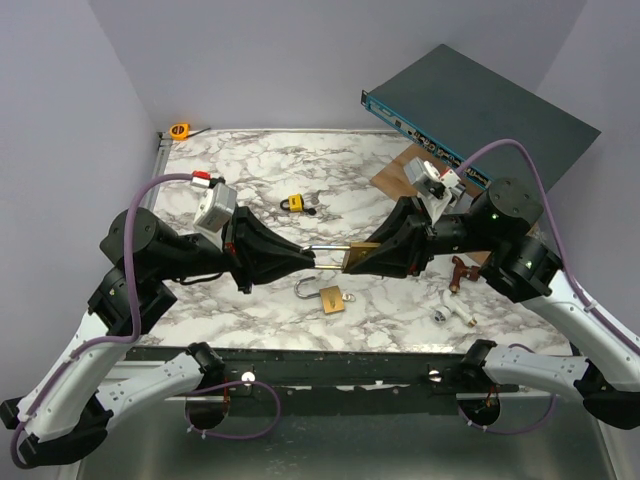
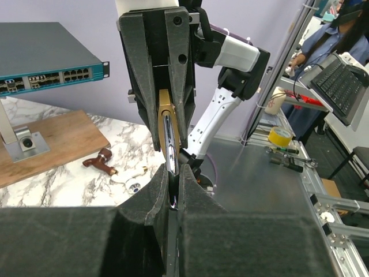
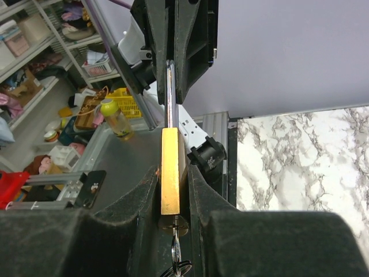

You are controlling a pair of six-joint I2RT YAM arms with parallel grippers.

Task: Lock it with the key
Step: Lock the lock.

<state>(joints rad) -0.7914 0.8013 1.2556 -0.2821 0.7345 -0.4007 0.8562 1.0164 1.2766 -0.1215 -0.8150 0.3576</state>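
The padlock (image 1: 362,255) lies level between the arms, left gripper (image 1: 311,257) pinching its shackle (image 1: 330,249), right gripper (image 1: 355,262) clamped on its body.

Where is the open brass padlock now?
In the top view, the open brass padlock lies on the white marble table, near its front edge, just below the second brass padlock that both arms hold.
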